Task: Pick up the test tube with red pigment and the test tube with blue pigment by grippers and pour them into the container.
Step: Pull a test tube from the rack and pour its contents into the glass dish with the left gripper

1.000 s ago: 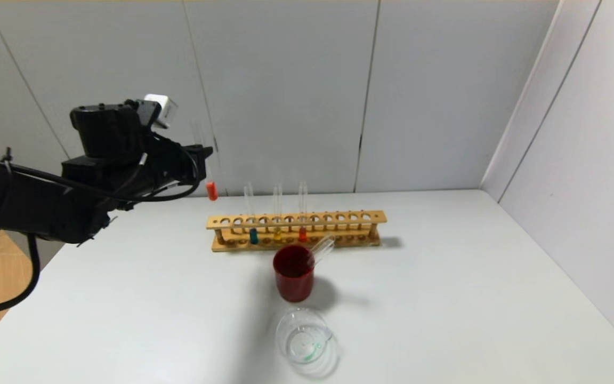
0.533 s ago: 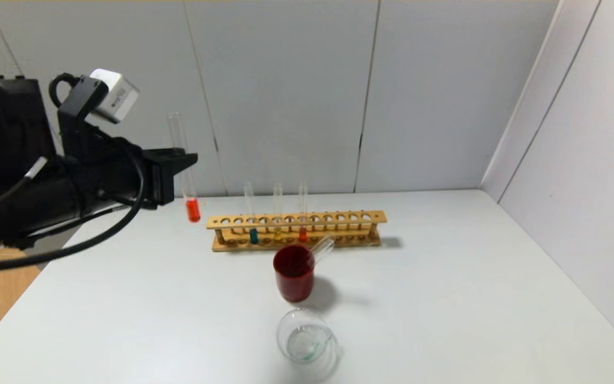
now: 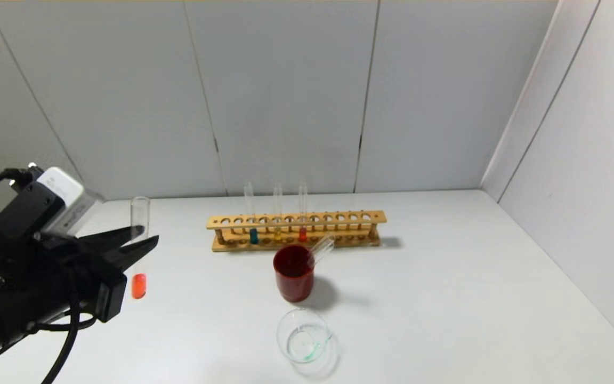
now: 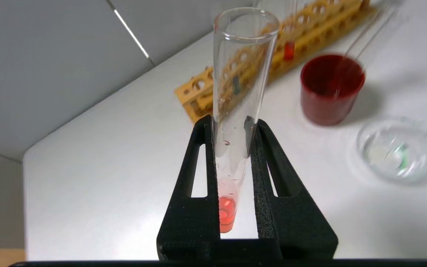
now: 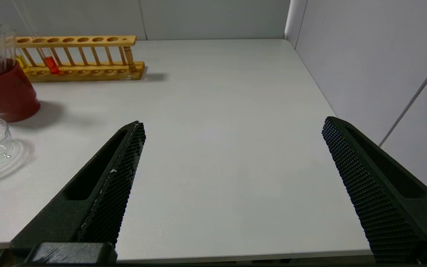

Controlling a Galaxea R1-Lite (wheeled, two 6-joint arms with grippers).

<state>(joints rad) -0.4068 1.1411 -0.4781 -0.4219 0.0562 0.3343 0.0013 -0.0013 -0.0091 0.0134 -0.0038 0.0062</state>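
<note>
- The left gripper point(image 3: 139, 241) hangs over the table's left side, jaws clamped on the test tube with red pigment point(image 3: 139, 250); its long axis stands upright, mouth up, liquid at the bottom.
- Step in hand, I judge: carrying it to pour.
- The container point(image 3: 305, 337) sits well apart rightward; next comes travel, then tipping.
- The right gripper point(image 5: 232, 167) idles, spread wide and empty.

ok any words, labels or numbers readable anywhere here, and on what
None can be read.
White wrist block on the left arm: dark print, too small to read.
Container: green marks on the glass, too blurred to read.
Rack, red cup: no text visible.
</note>
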